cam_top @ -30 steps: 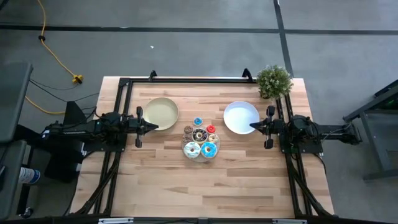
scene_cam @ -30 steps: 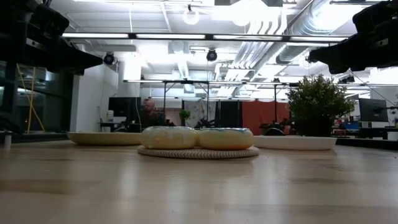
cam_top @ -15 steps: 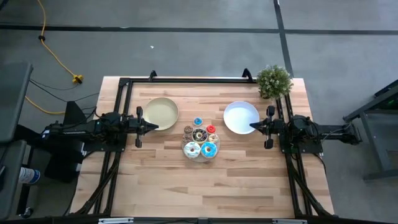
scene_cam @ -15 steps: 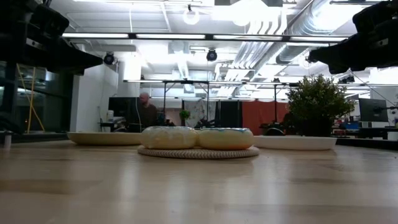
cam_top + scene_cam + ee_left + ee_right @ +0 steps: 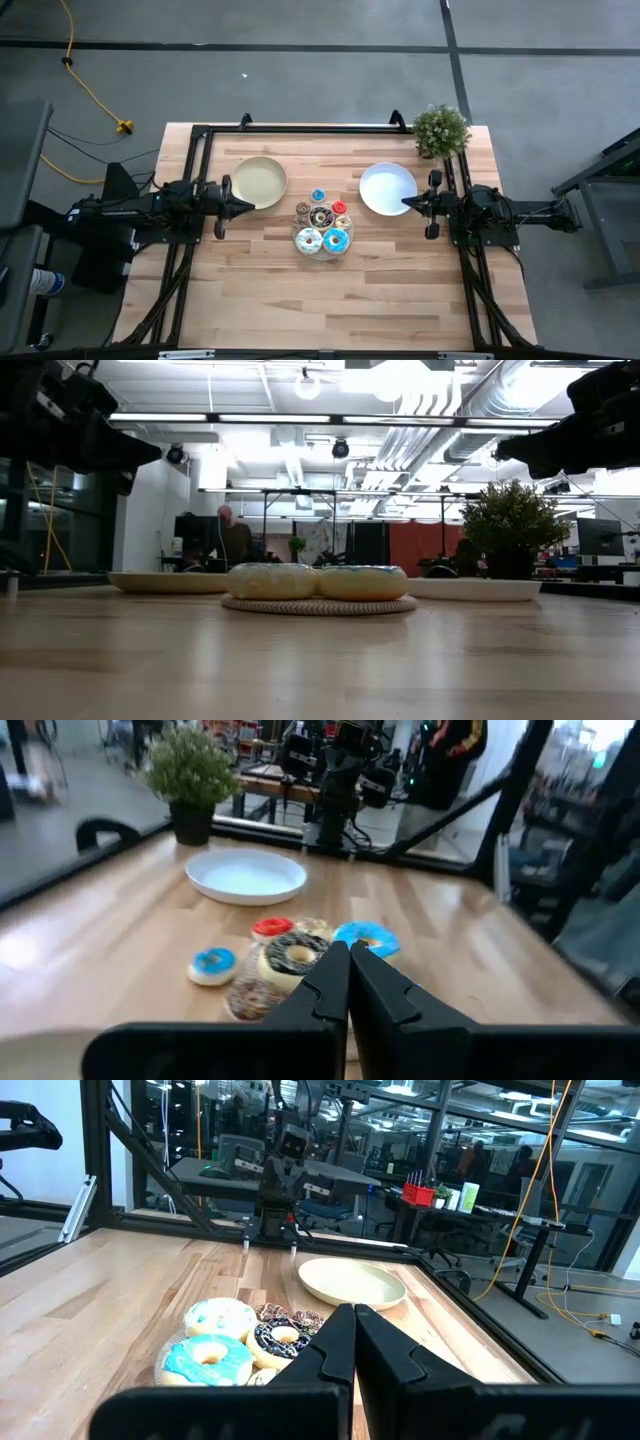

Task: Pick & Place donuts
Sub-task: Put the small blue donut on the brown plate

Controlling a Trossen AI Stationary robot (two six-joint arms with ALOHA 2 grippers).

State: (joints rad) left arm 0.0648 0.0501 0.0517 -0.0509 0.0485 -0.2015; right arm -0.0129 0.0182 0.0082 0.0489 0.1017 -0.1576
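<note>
Donuts clustered mid-table between two closed, empty grippers.

The donuts [image 5: 322, 226] sit bunched on a small round woven mat [image 5: 318, 605] at the table's centre, between the tan plate [image 5: 261, 181] on the left and the white plate [image 5: 387, 187] on the right. The left gripper [image 5: 246, 204] hangs over the tan plate's near edge and the right gripper [image 5: 408, 203] over the white plate's edge, both with fingers pressed together and holding nothing. Each points inward at the pile along the table's width, the left looking slightly nearer. The high view shows the small blue-iced [image 5: 318, 195] and red-iced [image 5: 339, 207] donuts behind the larger ones; the low view shows only the two front donuts side by side, hiding the rest.
</note>
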